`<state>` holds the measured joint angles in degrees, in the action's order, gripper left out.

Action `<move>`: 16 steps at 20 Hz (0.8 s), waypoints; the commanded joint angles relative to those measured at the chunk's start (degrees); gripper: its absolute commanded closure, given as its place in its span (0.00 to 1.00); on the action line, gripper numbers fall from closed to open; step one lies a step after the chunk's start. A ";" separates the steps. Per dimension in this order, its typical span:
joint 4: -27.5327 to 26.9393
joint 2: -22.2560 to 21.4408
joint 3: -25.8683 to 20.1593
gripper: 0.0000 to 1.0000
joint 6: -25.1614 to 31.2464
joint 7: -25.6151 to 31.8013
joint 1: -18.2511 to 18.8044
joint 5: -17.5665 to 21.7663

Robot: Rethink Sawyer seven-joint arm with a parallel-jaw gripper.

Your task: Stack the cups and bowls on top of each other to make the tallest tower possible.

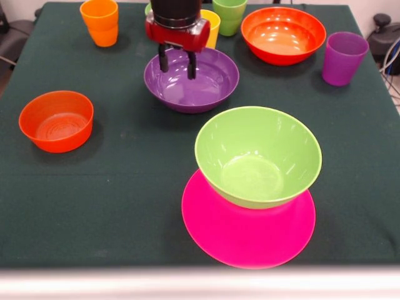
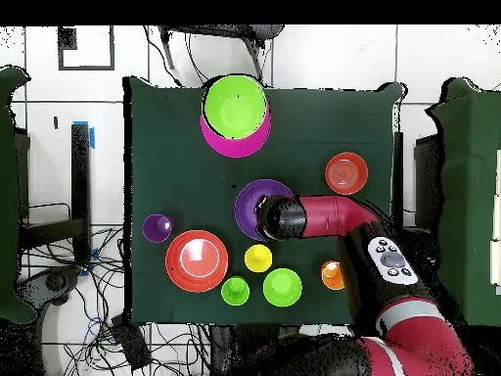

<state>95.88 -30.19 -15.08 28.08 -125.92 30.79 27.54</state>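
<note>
Evidently the claw (image 1: 177, 64) hung with its two dark fingers parted and empty, tips over the far rim of the purple bowl (image 1: 200, 87) at mid-worktop (image 1: 125, 187). Nearer the camera, the light green bowl (image 1: 259, 156) sat on the pink plate (image 1: 250, 234). The arm (image 2: 333, 215) hid most of the yellow cup (image 1: 211, 25) and cut off a green cup (image 1: 229, 15). Overhead, the arm half covered the orange cup (image 2: 332, 274).

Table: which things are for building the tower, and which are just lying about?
For the tower: pink plate, light green bowl, purple bowl, two orange-red bowls, small green bowl, orange cup, yellow cup, green cup, purple cup, gripper.
Just lying about: floor cables, blue tape.
</note>
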 commanded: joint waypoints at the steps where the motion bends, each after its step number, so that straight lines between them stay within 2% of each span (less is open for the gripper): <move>1: 2.00 -3.09 -5.06 0.00 7.06 9.55 0.87 0.77; 5: 3.84 -4.68 -5.04 0.00 6.68 9.18 1.12 1.20; 11: 1.02 -3.68 -5.14 0.00 9.01 12.01 2.66 1.89; 16: 0.51 -1.49 -5.15 0.00 7.36 12.57 3.92 3.40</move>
<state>96.41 -34.55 -15.70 29.47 -125.92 33.73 27.58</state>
